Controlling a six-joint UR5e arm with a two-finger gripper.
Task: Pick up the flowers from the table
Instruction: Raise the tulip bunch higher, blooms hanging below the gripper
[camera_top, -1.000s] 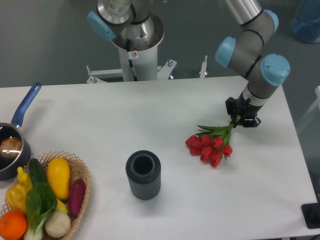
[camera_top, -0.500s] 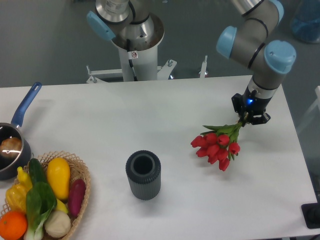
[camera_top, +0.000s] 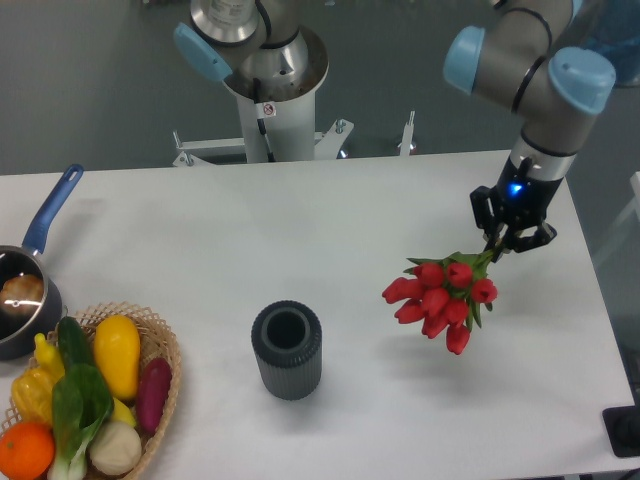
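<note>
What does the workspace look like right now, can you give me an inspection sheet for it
Surface: white table, matte, no spills seen.
Job's things: flowers, red heads hanging down, held by the stems.
Clutter: dark ribbed vase, upright; basket of vegetables and fruit; blue-handled pot at the left edge.
Grippers: gripper shut on the flower stems.
Cables: a black one at my arm's base.
Surroundings: my arm's base behind the table, grey floor.

My white table (camera_top: 330, 230) has a dark ribbed cup (camera_top: 287, 350) near the front edge, plus a veggie basket (camera_top: 160, 345) and blue-handled pot (camera_top: 25, 290) at the left edge.
</note>
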